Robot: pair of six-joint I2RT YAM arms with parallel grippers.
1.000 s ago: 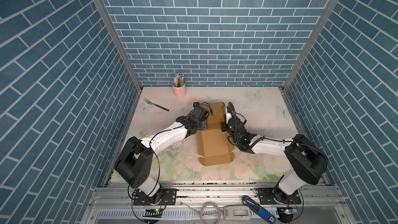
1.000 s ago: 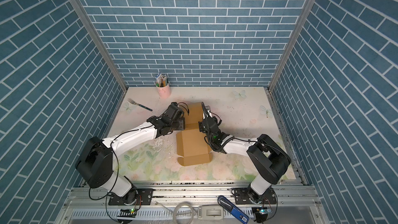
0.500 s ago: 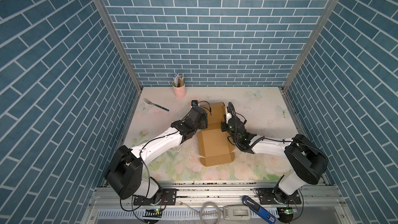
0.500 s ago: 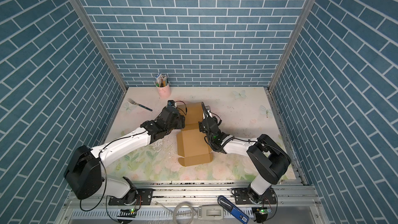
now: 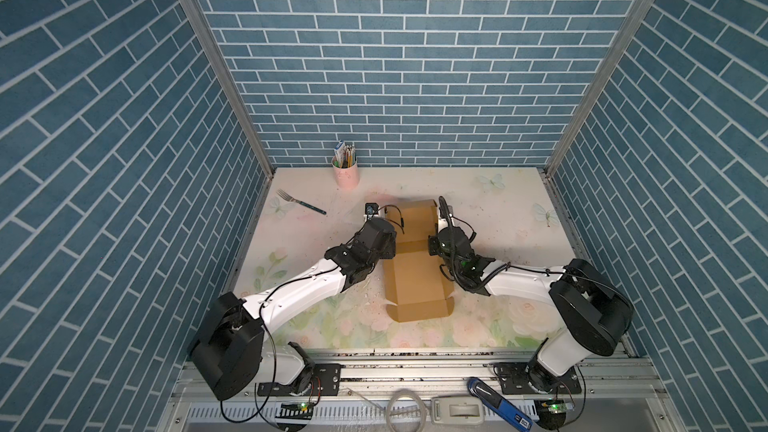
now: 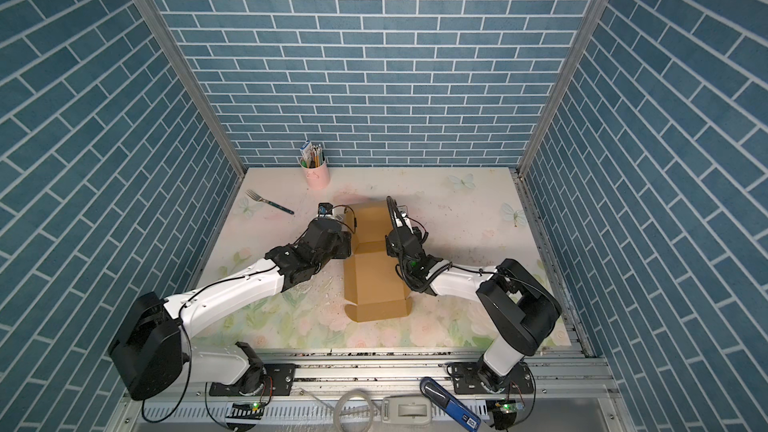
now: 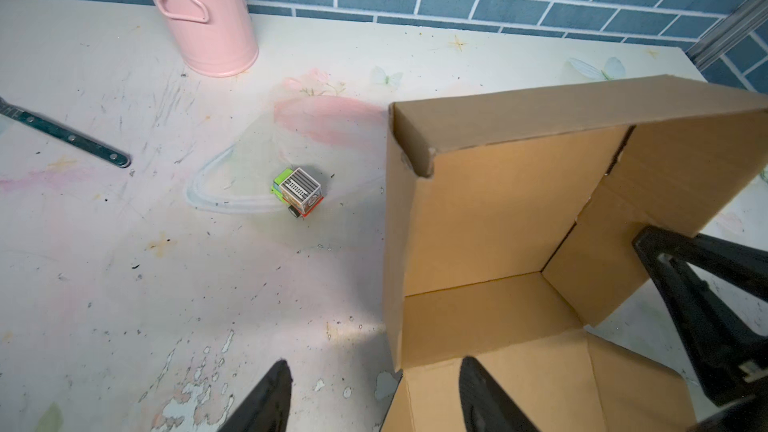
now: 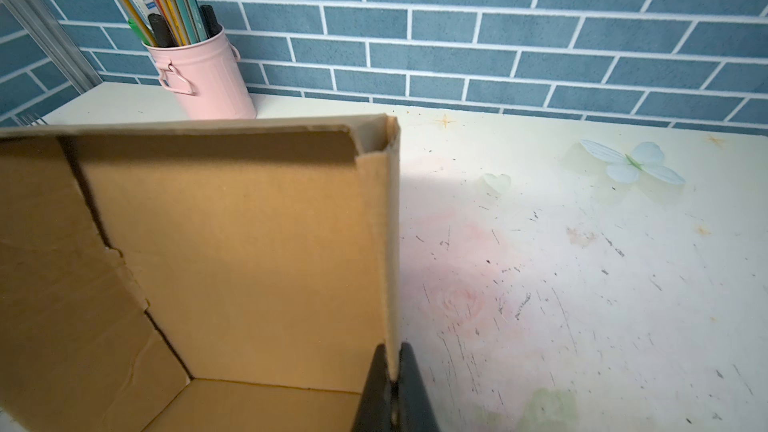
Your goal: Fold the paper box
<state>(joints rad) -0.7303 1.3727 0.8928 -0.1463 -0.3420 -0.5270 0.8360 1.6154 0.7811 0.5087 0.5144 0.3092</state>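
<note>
In the middle of the floral table (image 5: 519, 209) lies the paper box (image 5: 415, 280), its long axis running from the front rail toward the back wall, the far half stood up into walls and the near half flat with its end flap open. The right gripper (image 8: 392, 380) is clamped on the box's right wall, pinching the cardboard edge. The left gripper (image 7: 374, 367) sits at the opposite wall with jaws parted, one finger outside, one inside, the wall's near corner between them and not gripped. So the left arm looks placed for the next pinch; it need only move forward and close. Around it: the pink pencil pot (image 5: 345, 170) at the back, a fork (image 5: 300, 202) well off left, and a small wheeled cube (image 7: 298, 192) near that left wall's outer face — a possible snag if the wall swings out.
</note>
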